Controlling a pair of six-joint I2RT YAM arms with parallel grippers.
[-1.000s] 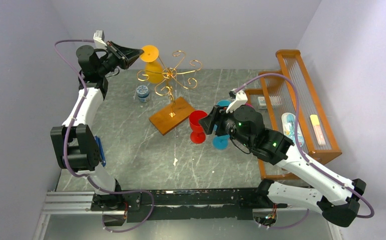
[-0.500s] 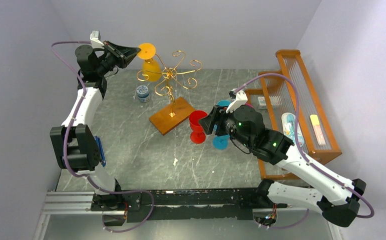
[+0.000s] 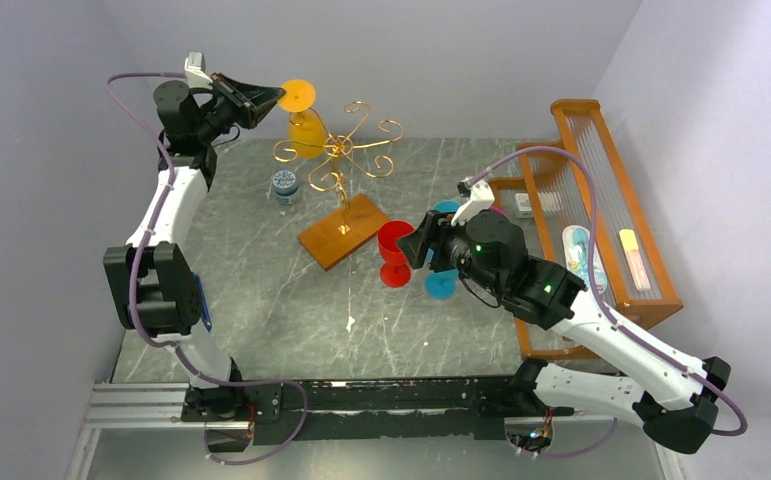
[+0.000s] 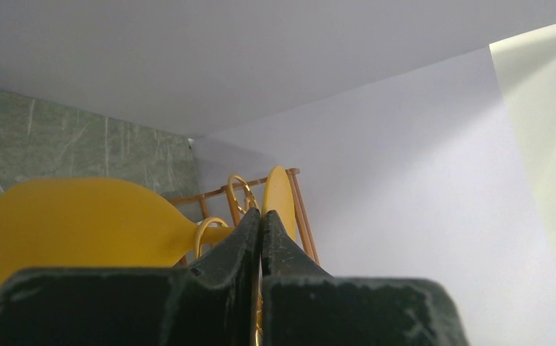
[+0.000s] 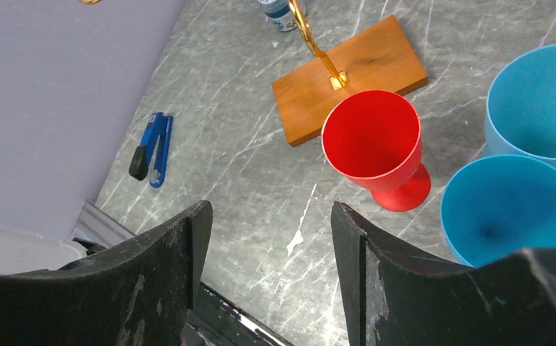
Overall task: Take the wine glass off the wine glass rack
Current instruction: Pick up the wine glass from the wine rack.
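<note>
A yellow wine glass [image 3: 306,132] hangs upside down at the back left arm of the gold wire wine glass rack [image 3: 341,150], which stands on a brown wooden base [image 3: 343,230]. My left gripper [image 3: 279,98] is shut on the rim of the glass's round foot [image 3: 299,95], held high. In the left wrist view the yellow bowl [image 4: 80,223] lies left of the closed fingertips [image 4: 249,223], and the foot [image 4: 278,194] shows edge-on just beyond them. My right gripper [image 5: 267,216] is open and empty above the table, near a red goblet [image 5: 376,140].
The red goblet [image 3: 394,252] and two blue goblets [image 5: 509,205] [image 5: 538,101] stand right of the rack base [image 5: 347,76]. An orange wooden frame [image 3: 601,200] fills the right side. A small jar [image 3: 284,185] stands left of the rack. A blue clip [image 5: 152,148] lies near the left edge.
My left gripper has risen slightly, and the yellow wine glass has moved up with it. The right arm has not moved.
</note>
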